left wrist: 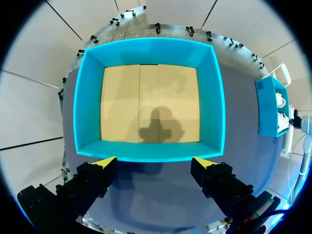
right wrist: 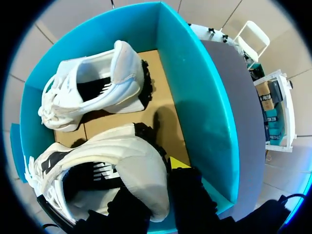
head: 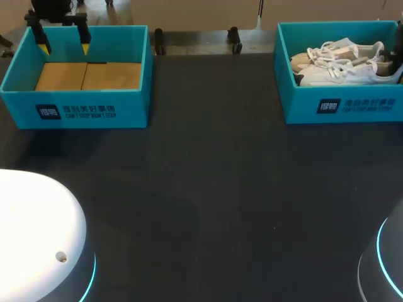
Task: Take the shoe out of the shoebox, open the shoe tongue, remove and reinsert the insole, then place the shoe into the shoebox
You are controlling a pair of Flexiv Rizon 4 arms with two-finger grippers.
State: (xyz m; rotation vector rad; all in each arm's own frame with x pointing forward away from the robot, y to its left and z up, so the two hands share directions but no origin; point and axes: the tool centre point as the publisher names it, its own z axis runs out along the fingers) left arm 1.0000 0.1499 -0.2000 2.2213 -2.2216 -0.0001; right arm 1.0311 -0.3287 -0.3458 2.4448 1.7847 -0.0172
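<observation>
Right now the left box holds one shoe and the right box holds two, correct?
No. The left box is empty, as the left wrist view shows; the right box does hold two shoes.

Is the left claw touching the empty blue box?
Apart. The left wrist view shows the claw hovering open above the box, its shadow far below on its floor.

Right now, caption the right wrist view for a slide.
Right gripper at heel of near shoe in teal box; second shoe beyond.
</observation>
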